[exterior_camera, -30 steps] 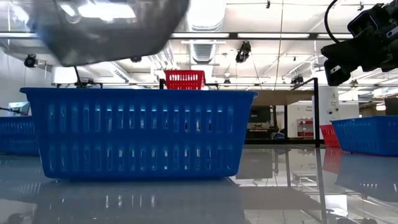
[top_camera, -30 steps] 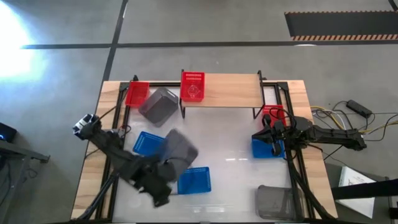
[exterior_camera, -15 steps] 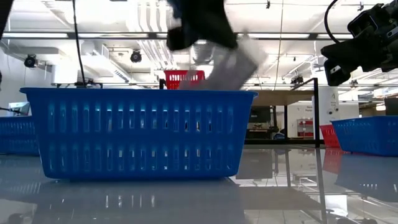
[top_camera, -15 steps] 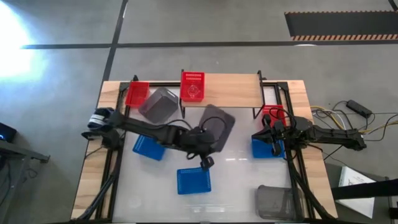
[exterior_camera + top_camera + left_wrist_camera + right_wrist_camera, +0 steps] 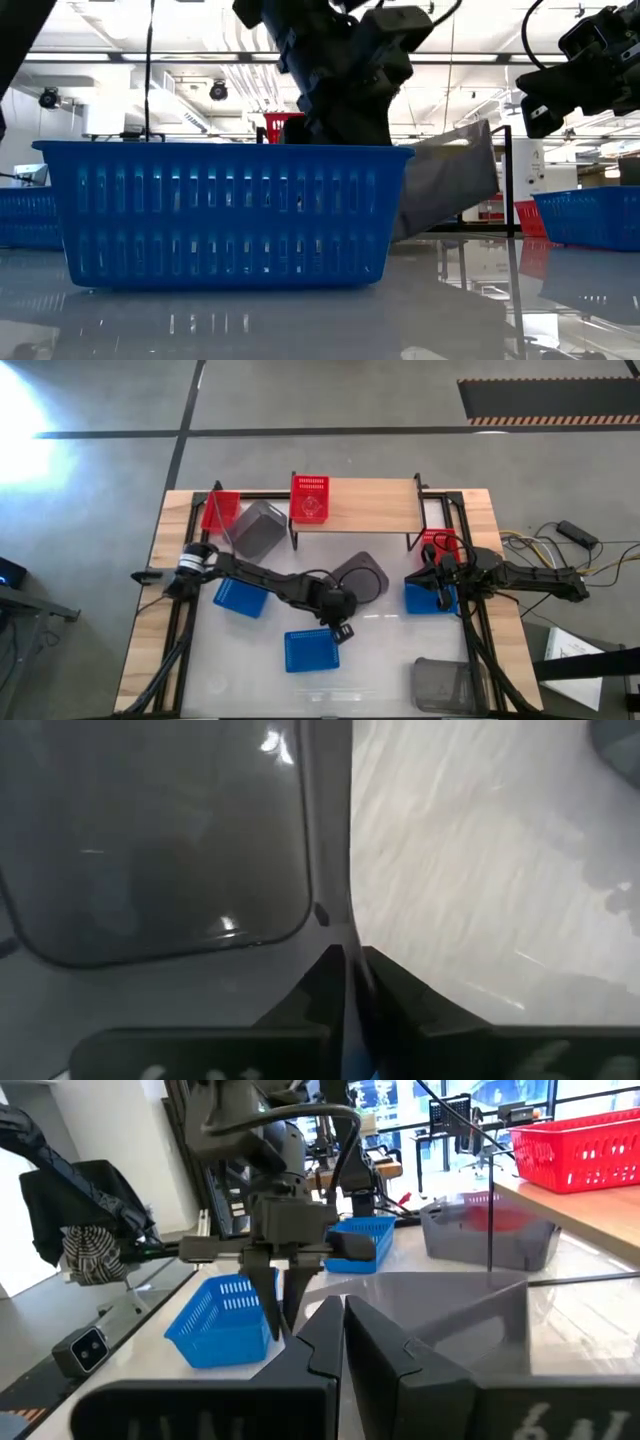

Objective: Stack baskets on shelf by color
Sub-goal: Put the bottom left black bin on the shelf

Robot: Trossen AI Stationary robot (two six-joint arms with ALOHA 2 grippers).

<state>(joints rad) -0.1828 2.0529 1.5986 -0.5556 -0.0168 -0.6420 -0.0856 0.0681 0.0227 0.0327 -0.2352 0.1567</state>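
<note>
Looking down from the high view, the left gripper (image 5: 345, 603) reaches across the middle of the white tabletop (image 5: 380, 660), pinched on the rim of a dark grey basket (image 5: 362, 576) held tilted in front of the shelf (image 5: 370, 508). One red basket (image 5: 310, 497) stands on the shelf's left part. A second red basket (image 5: 220, 510) and a second grey basket (image 5: 255, 528) sit left of the shelf; three blue baskets (image 5: 311, 650) and another grey one lie around the table. The right gripper (image 5: 441, 582) hovers above the blue basket at the right edge, its fingers together on nothing.

In the low view, the held grey basket (image 5: 447, 178) slopes down behind a blue basket (image 5: 225, 212), with the left gripper (image 5: 345, 95) above it.

In the left wrist view, the fingers (image 5: 315, 990) meet on the thin rim of the grey basket (image 5: 150, 840).

In the right wrist view, that arm's own fingers (image 5: 375, 1342) lie together, and beyond them the left gripper (image 5: 282, 1295) grips the grey basket's (image 5: 440, 1315) edge.
</note>
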